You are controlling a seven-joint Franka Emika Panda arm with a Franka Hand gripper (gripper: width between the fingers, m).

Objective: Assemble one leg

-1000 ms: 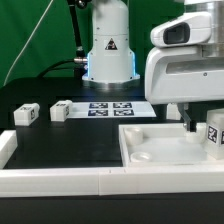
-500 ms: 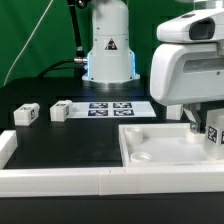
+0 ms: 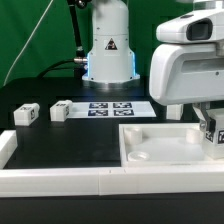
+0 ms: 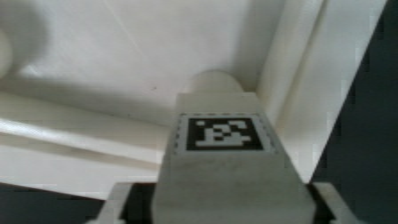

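Observation:
My gripper [image 3: 208, 126] hangs over the right part of the large white tabletop [image 3: 150, 148] at the exterior view's right. It is shut on a white leg [image 3: 214, 136] with a black-and-white tag, held low over the tabletop's inside. In the wrist view the leg [image 4: 222, 140] sticks out from between my fingers [image 4: 128, 206], its rounded tip close to the tabletop's raised rim [image 4: 302, 70]. My gripper [image 4: 222, 204] grips the leg's back end. Two more legs [image 3: 25, 114] [image 3: 60, 110] lie on the black table at the left.
The marker board [image 3: 112, 108] lies in the middle in front of the robot base [image 3: 108, 50]. A white bar [image 3: 60, 182] runs along the table's front edge, with a raised end at the left.
My gripper with the leg has turned a little in place over the tabletop. The two loose legs have not moved.

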